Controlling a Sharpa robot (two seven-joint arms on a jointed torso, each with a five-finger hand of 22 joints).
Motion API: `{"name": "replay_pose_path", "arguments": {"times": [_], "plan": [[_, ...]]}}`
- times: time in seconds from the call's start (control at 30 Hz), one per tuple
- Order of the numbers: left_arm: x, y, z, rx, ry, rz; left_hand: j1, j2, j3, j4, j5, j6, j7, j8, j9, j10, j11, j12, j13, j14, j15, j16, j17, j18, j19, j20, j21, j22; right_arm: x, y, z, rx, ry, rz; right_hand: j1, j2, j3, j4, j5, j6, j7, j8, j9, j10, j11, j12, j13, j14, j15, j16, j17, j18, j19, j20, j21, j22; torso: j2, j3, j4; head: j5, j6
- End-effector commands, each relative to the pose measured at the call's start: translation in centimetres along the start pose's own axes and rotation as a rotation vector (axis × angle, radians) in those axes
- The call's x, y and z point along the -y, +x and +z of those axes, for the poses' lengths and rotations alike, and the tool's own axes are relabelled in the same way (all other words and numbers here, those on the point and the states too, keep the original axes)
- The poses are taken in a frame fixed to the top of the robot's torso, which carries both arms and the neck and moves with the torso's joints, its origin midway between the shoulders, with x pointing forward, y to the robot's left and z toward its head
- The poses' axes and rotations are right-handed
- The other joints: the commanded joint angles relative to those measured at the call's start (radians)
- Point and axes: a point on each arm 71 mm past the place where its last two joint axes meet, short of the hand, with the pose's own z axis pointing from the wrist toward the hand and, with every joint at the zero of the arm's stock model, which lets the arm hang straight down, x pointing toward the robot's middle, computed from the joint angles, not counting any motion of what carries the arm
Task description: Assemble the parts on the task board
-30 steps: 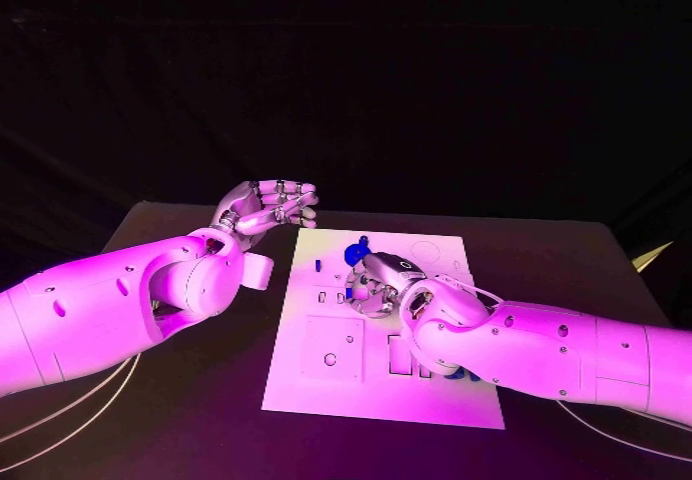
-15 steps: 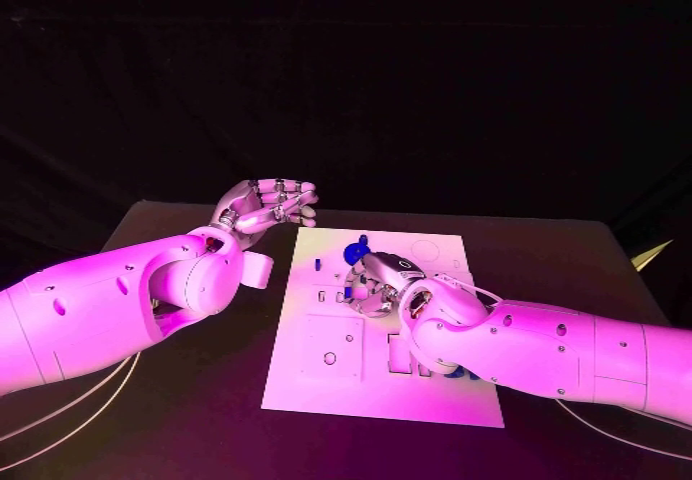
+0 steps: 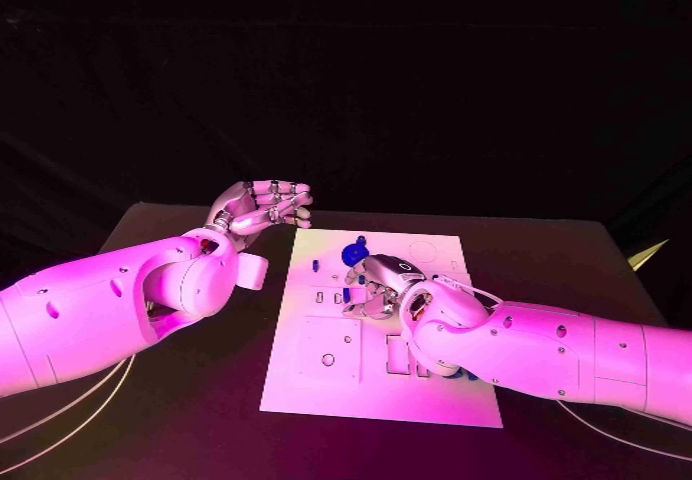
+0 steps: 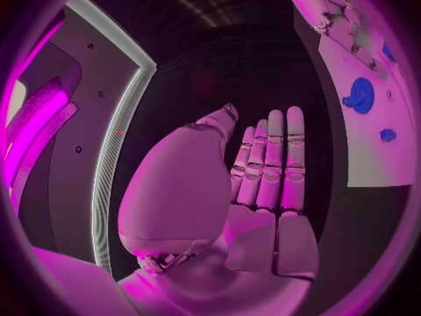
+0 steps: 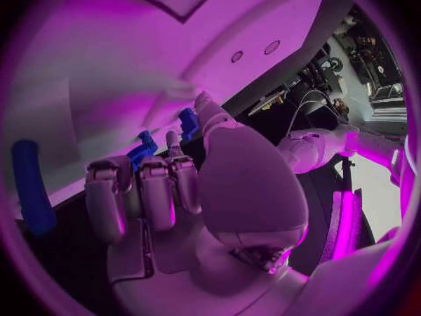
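Observation:
The white task board [image 3: 325, 380] lies in the middle of the table. My right hand [image 3: 378, 285] hovers over its middle with fingers curled down. In the right wrist view its thumb and fingertips [image 5: 144, 172] hold nothing, and small blue parts lie on the board [image 5: 105, 63] beyond them. A longer blue part [image 5: 27, 186] lies nearby. A round blue part [image 3: 355, 255] sits at the board's far end, just beyond the right hand, with a tiny blue piece [image 3: 316, 265] beside it. My left hand [image 3: 263, 207] hovers off the board's far left corner, holding nothing; its fingers [image 4: 267, 161] are straight and the thumb is apart.
More blue parts [image 3: 462, 375] lie under my right forearm near the board's right edge. The left wrist view shows the board [image 4: 372, 161] with the round blue part [image 4: 360, 95]. Bare black table [image 3: 202, 400] lies on both sides of the board.
The left hand has stayed in place. The right hand stays at the same spot over the board.

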Motion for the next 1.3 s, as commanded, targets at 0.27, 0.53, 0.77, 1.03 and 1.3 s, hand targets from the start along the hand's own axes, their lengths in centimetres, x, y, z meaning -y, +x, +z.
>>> {"name": "replay_pose_path", "arguments": {"times": [0.27,0.53,0.77,1.03,1.3], "plan": [[-0.2,0.0,0.2,-0.020,-0.014,0.025,-0.014,-0.007,0.000,0.009,-0.005,-0.004,-0.003,0.004,0.003,0.004,-0.001,0.005,0.002,0.010,-0.003,0.028,0.015,0.011,0.003,-0.005,0.024,0.012,-0.4,-1.6,-1.3,0.114,-0.062,0.037,0.075,-0.010,-0.101,0.124,0.000,-0.013,0.004,-0.006,-0.023,0.036,0.008,-0.005,0.195,0.101,0.008,0.002,0.244,-0.015,0.105,0.010,0.005,0.263,-0.002,0.0016,-0.0019,0.001,0.005],[-1.6,-0.1,0.7,-0.076,-0.163,0.144,-0.126,0.021,-0.104,0.043,0.007,-0.063,-0.016,0.082,0.049,0.005,-0.026,0.259,0.164,0.082,-0.036,0.402,0.243,0.011,0.053,-0.035,0.242,0.140,1.3,-5.9,-2.2,0.167,-0.077,0.197,0.099,0.024,-0.083,0.120,-0.003,0.014,-0.003,0.010,-0.023,0.036,0.002,-0.005,0.194,0.099,0.004,-0.001,0.233,-0.015,0.105,0.007,0.005,0.263,-0.006,0.0021,-0.0073,0.005,0.015],[-3.5,0.2,1.3,-0.210,-0.363,0.305,-0.253,0.080,-0.113,0.048,-0.001,-0.045,-0.067,0.297,0.145,-0.053,-0.078,0.755,0.483,0.406,-0.082,0.912,0.787,-0.064,0.334,-0.071,0.629,0.674,4.7,-10.7,-3.0,0.181,-0.003,0.468,0.089,0.051,-0.075,0.120,-0.005,0.045,-0.013,0.037,-0.019,0.034,-0.007,-0.005,0.193,0.098,-0.003,-0.003,0.228,-0.015,0.105,0.001,0.005,0.263,-0.017,0.0055,-0.0174,0.012,0.017],[-4.9,1.5,1.8,-0.350,-0.572,0.534,-0.326,0.076,-0.090,0.052,-0.003,-0.028,-0.103,0.409,0.238,0.035,-0.110,0.983,0.721,0.494,-0.110,1.018,0.956,-0.092,0.436,-0.098,0.715,0.834,7.8,-13.9,-4.1,0.218,0.074,0.566,0.080,0.055,-0.078,0.120,-0.006,0.054,-0.017,0.049,-0.016,0.034,-0.010,-0.005,0.193,0.098,-0.007,-0.003,0.228,-0.015,0.105,-0.002,0.005,0.263,-0.024,0.0109,-0.0229,0.013,0.010],[-5.7,3.2,2.7,-0.446,-0.692,0.776,-0.359,0.079,-0.102,0.052,-0.004,-0.041,-0.105,0.424,0.266,0.072,-0.112,1.046,0.806,0.532,-0.113,1.062,1.042,-0.109,0.491,-0.102,0.751,0.916,9.6,-15.3,-4.8,0.244,0.123,0.573,0.077,0.056,-0.079,0.120,-0.006,0.054,-0.018,0.050,-0.016,0.034,-0.011,-0.006,0.193,0.098,-0.007,-0.003,0.228,-0.015,0.105,-0.003,0.005,0.263,-0.031,0.0176,-0.0214,0.018,0.000]]}}
